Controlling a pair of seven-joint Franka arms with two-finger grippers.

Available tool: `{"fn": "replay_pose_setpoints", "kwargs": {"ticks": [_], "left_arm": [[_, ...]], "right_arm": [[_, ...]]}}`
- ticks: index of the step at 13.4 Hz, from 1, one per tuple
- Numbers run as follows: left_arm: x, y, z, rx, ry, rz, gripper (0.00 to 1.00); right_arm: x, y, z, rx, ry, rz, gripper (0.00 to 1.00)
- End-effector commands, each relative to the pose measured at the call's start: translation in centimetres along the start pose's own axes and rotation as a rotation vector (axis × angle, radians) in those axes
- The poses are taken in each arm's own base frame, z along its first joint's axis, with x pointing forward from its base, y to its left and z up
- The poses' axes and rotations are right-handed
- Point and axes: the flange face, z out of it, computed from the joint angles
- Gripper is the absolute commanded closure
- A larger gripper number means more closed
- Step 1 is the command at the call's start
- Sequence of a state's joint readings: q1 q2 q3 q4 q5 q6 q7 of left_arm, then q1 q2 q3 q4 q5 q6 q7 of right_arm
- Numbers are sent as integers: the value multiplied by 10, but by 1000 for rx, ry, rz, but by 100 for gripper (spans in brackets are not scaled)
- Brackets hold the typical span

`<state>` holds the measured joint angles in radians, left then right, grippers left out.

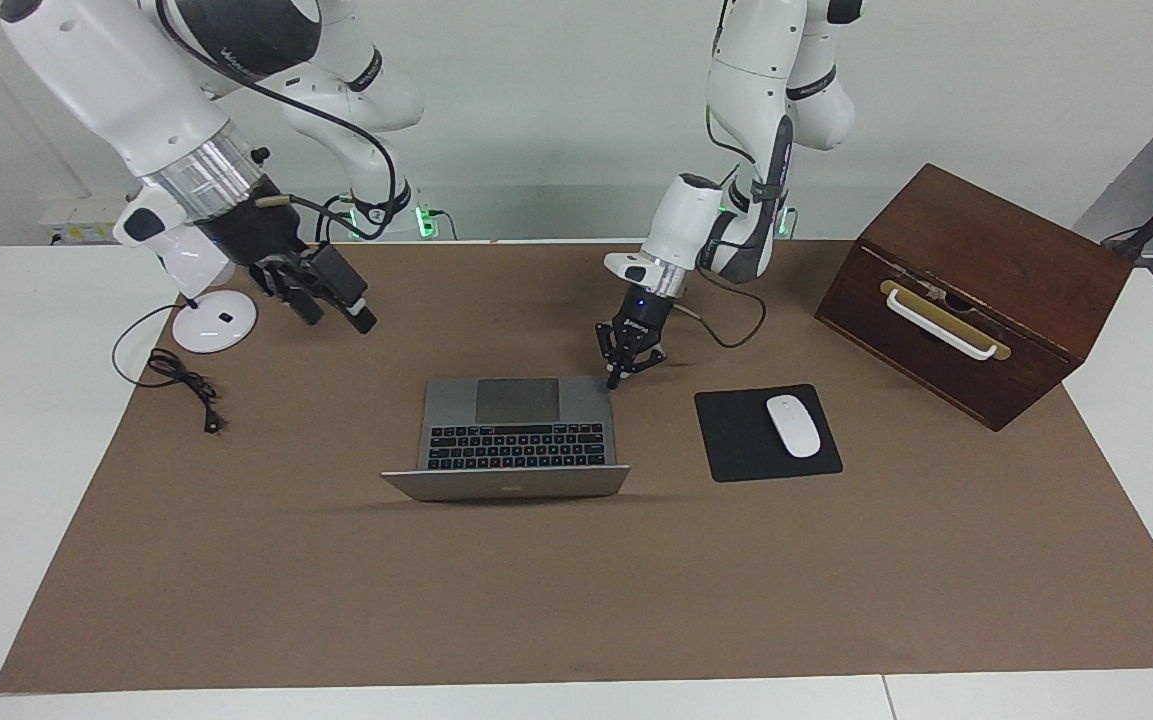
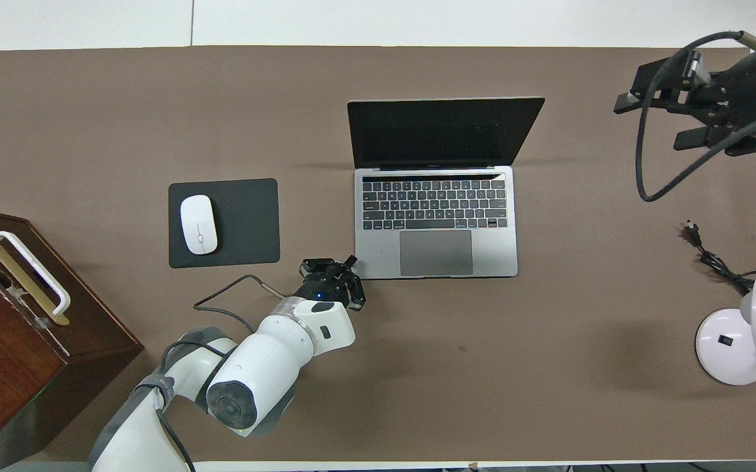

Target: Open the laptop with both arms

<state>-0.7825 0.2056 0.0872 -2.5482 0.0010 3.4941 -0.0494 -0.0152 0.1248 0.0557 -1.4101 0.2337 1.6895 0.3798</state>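
The laptop (image 1: pixel 516 420) stands open in the middle of the brown mat, its dark screen (image 2: pixel 443 131) upright and facing the robots, with keyboard and trackpad exposed. My left gripper (image 1: pixel 616 378) is shut, and its tips point down at the base's corner nearest the robots on the left arm's side; the overhead view shows the left gripper (image 2: pixel 350 263) at that same corner. My right gripper (image 1: pixel 338 316) hangs open and holds nothing, in the air over the mat between the lamp and the laptop. In the overhead view the right gripper (image 2: pixel 650 123) is well clear of the laptop's lid.
A white mouse (image 1: pixel 794 425) lies on a black mouse pad (image 1: pixel 731 445) beside the laptop. A dark wooden box (image 1: pixel 976 290) with a white handle sits at the left arm's end. A white desk lamp (image 1: pixel 206 300) and its cable (image 1: pixel 181 385) are at the right arm's end.
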Motion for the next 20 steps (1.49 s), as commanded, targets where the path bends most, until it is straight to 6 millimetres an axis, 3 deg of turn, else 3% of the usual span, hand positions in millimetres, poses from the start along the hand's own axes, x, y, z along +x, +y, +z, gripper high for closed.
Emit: {"fn": "replay_pose_setpoints", "kwargs": {"ticks": [1,3,6,8,15,20], "left_arm": [[-1,3,-13,-5,16,-74,100],[5,4,-18,-10,30,-155,100],[9,2,-25,-12,37,-254,100],[21,-10,-34,8,3,-284,100],[84,-25,-60,44,-161,-309,100],[161,-54,-95,101,-391,-343,100]], "right_arm": [[-11,13,-28,-102,31,-165,0],[-11,46,-49,-145,24,-240,0],[-21,70,-69,-201,-3,-290,0],[-23,83,-78,-313,11,-358,0],[-38,88,-78,-267,-36,-329,0],[-49,81,-62,-243,-76,-301,0]]}}
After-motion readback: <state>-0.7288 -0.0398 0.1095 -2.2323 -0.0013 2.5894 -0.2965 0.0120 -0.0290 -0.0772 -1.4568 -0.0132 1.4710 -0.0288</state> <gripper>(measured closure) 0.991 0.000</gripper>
